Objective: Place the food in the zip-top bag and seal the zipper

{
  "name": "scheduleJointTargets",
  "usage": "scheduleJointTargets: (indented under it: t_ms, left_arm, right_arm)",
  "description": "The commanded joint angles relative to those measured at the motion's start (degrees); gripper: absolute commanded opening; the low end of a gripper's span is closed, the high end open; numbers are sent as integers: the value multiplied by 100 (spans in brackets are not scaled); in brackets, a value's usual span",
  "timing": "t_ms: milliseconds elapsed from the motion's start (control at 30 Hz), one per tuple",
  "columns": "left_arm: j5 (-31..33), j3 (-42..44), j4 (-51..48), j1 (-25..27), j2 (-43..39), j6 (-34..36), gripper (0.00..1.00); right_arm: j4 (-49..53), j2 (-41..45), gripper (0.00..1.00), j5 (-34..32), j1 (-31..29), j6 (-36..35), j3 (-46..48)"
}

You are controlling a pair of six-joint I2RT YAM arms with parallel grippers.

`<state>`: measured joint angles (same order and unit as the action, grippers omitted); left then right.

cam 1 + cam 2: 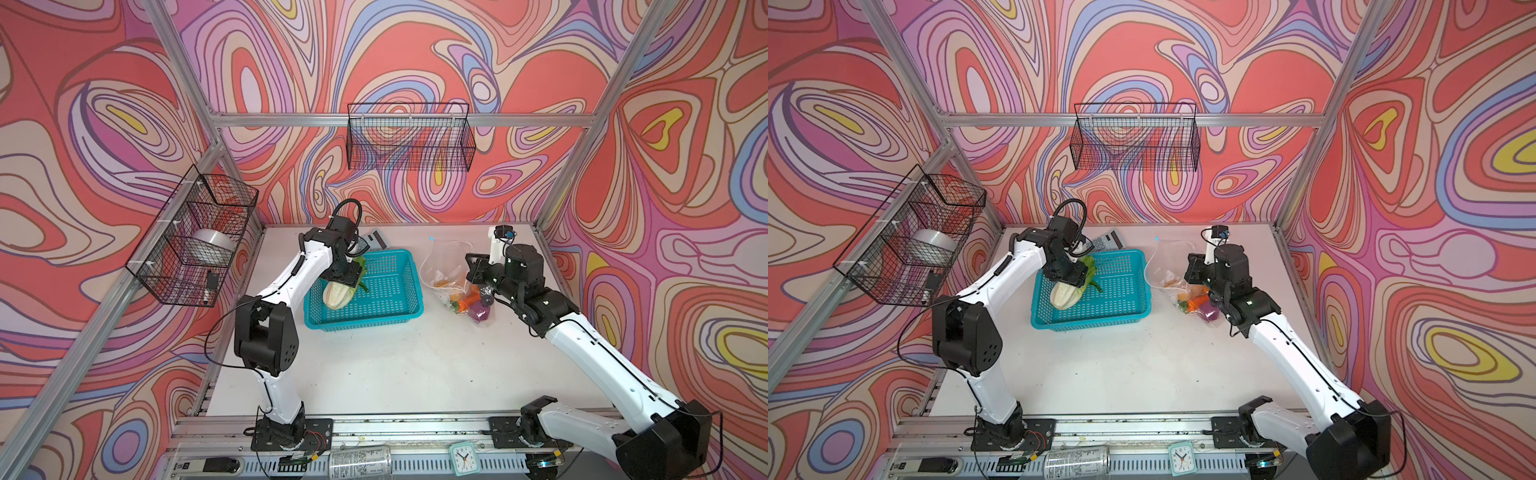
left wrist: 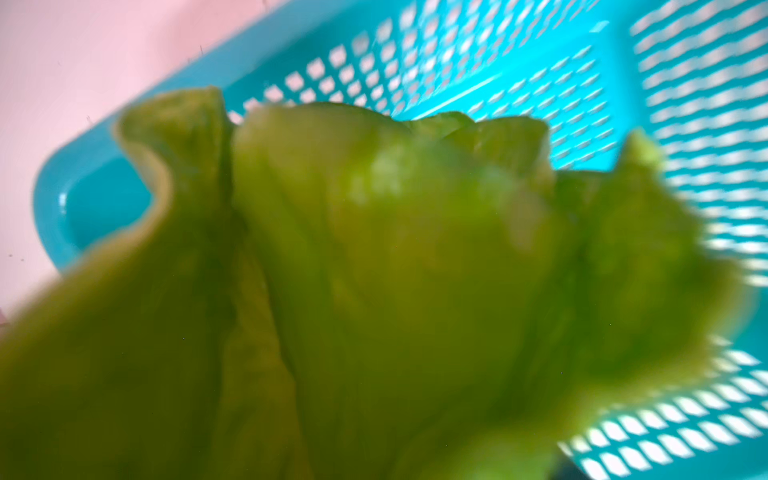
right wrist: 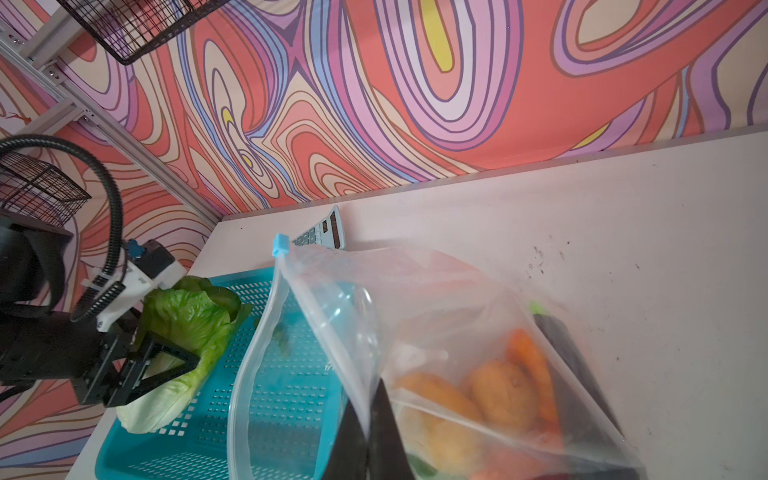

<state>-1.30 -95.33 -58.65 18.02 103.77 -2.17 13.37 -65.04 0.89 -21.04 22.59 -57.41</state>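
Observation:
The green-white napa cabbage (image 1: 337,294) (image 1: 1064,294) (image 3: 187,324) leans in the teal basket (image 1: 361,325), leafy end raised. My left gripper (image 1: 347,276) (image 1: 1069,276) (image 3: 153,370) is shut on its middle. In the left wrist view, blurred cabbage leaves (image 2: 374,270) hide the jaws. The clear zip-top bag (image 1: 444,266) (image 1: 1163,270) (image 3: 415,316) lies to the right, mouth gaping toward the basket. My right gripper (image 1: 484,286) (image 3: 368,440) is shut on the bag's upper mouth edge. The zipper (image 3: 257,353) ends in a light-blue slider (image 3: 280,243). Potatoes (image 3: 505,390), a carrot (image 3: 532,365) and a purple piece (image 1: 478,312) sit inside.
A small dark green piece (image 1: 363,286) lies in the basket beside the cabbage. A calculator (image 1: 374,240) (image 3: 322,232) rests behind the basket at the back wall. Black wire baskets (image 1: 409,137) (image 1: 195,237) hang on the frame. A clock (image 1: 463,457) and a can (image 1: 359,459) lie on the front rail.

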Motion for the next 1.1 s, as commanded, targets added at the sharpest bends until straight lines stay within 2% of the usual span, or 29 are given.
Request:
scheduleJointTargets:
  t_ms: [0, 233, 400, 733, 800, 833, 867, 1067]
  left_arm:
    - [-564, -41, -92, 161, -126, -654, 68]
    - [-483, 256, 829, 756, 55, -1582, 68]
    - [-194, 387, 1284, 960, 417, -2116, 70]
    - [-144, 263, 1445, 1047, 1063, -2223, 73]
    - [-244, 167, 1360, 1048, 1125, -2209, 80]
    - [-271, 117, 1300, 1048, 1124, -2208, 93]
    - [-269, 85, 1255, 1046, 1091, -2196, 100]
    - [5, -146, 947, 1035, 612, -1687, 100]
  right_arm:
    - [-16, 61, 0, -57, 17, 2, 1]
    - [4, 113, 0, -71, 17, 17, 7]
    - [43, 201, 0, -103, 19, 22, 32]
    - [52, 206, 0, -130, 19, 13, -16]
    - [35, 185, 0, -124, 24, 24, -25]
    - [35, 176, 0, -122, 21, 25, -34]
    - [35, 167, 0, -123, 24, 24, -42]
    - [47, 136, 0, -119, 21, 0, -64]
